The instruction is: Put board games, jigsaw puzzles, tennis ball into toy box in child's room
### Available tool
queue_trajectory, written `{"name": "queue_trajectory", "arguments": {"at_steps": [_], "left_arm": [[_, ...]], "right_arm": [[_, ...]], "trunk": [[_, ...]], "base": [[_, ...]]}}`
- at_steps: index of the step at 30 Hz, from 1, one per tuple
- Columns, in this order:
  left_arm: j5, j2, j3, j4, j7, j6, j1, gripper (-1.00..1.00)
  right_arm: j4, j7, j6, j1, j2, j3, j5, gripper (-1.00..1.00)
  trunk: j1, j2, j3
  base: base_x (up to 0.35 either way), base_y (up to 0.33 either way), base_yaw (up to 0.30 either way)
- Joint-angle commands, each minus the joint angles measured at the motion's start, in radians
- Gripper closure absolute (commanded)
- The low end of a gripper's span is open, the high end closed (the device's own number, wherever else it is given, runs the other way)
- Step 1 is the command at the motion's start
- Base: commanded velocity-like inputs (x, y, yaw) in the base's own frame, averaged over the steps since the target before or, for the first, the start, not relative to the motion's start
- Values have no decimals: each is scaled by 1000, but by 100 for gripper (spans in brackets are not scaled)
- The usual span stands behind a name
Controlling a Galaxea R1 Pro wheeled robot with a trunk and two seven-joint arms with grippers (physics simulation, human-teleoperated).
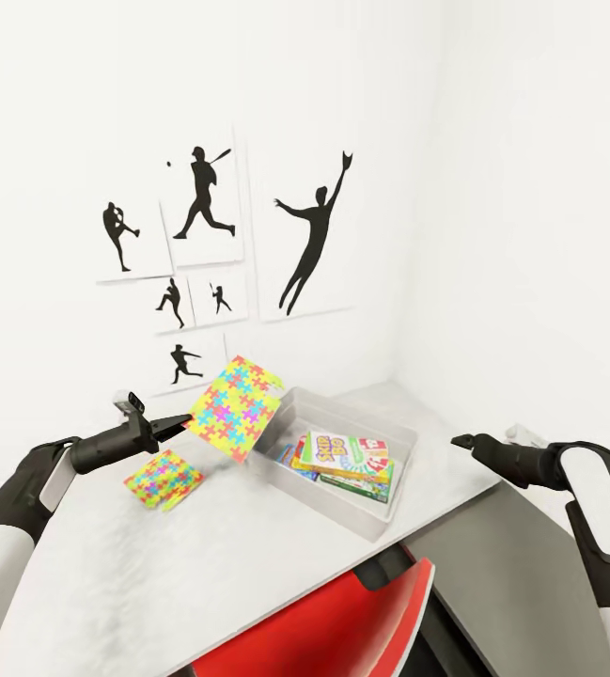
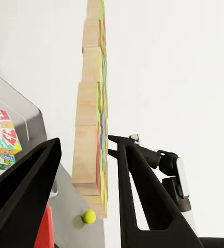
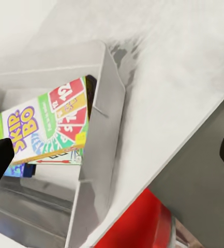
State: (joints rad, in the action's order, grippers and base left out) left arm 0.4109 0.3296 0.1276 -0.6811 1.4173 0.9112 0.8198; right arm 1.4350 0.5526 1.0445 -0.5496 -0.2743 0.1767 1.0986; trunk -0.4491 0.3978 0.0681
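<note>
Left hand (image 1: 184, 422) pinches raised puzzle (image 1: 236, 408) edge (beside toy box (image 1: 376, 519) rim).

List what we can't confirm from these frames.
- Left gripper: the head view is too small to show contact with the lifted jigsaw puzzle; in the left wrist view its edge stands between the fingers with gaps.
- Toy box: the SKIP-BO box hides the lower games.
- Right gripper: the fingers are cut off in the right wrist view.

Pale table (image 1: 154, 574): toy box (image 1: 380, 515), puzzle square (image 1: 164, 479); ball (image 2: 89, 216) off it.
</note>
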Motion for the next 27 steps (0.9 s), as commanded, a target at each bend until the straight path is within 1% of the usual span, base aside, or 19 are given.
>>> {"name": "queue_trajectory", "arguments": {"at_steps": [1,11,17,27], "left_arm": [[2,0,0,0,1,9,1,100],[2,0,0,0,2,7,1,100],[2,0,0,0,2,5,1,100],[2,0,0,0,2,6,1,100]], "right_arm": [[1,10,3,-1,0,0,10,-100],[-1,10,3,-1,1,1,10,-100],[-1,10,3,-1,0,1,10,-100],[0,10,3,0,-1,3,10,-100]], "trunk": [[-1,2,2],[-1,2,2],[-1,2,2],[-1,2,2]], "base": [[160,83,-1],[142,49,-3],[26,3,-105],[64,-41,-14]]}}
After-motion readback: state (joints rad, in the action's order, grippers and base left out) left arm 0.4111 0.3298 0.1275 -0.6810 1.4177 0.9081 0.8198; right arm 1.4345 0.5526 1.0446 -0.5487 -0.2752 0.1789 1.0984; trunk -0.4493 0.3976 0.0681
